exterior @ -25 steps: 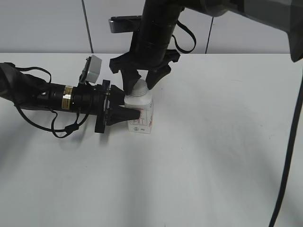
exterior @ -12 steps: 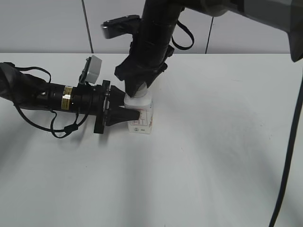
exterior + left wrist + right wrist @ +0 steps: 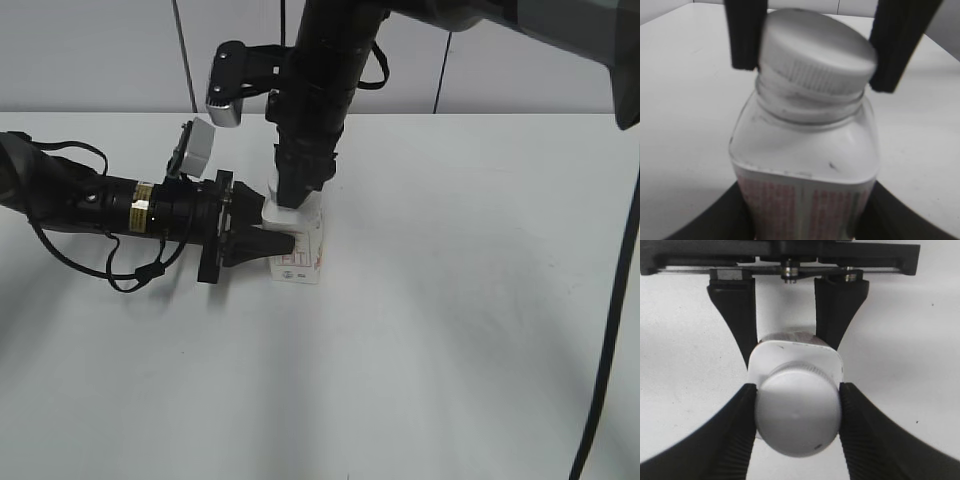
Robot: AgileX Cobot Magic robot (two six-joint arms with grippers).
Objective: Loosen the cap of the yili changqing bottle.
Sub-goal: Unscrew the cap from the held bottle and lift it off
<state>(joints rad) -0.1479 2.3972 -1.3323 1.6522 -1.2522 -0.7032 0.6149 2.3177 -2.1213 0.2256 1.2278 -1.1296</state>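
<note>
The yili changqing bottle [image 3: 300,250] stands upright on the white table, its red-printed label facing the front. My left gripper [image 3: 281,238] reaches in from the left and is shut on the bottle's body [image 3: 805,165]; its fingers [image 3: 715,220] press both sides. My right gripper [image 3: 297,198] comes down from above and is shut on the white ribbed cap [image 3: 797,415], its fingers [image 3: 735,435] tight against both sides of the rim. The cap [image 3: 817,50] sits slightly tilted on the neck. In the exterior view the right fingers hide the cap.
The white table [image 3: 450,330] spreads to the front and right of the bottle. A grey panelled wall [image 3: 100,50] stands behind. A black cable [image 3: 610,330] hangs down the right edge of the exterior view.
My right gripper has turned about the bottle's axis and shut on the cap; its wrist camera has swung round to the left. The left gripper and the bottle have stayed in place.
</note>
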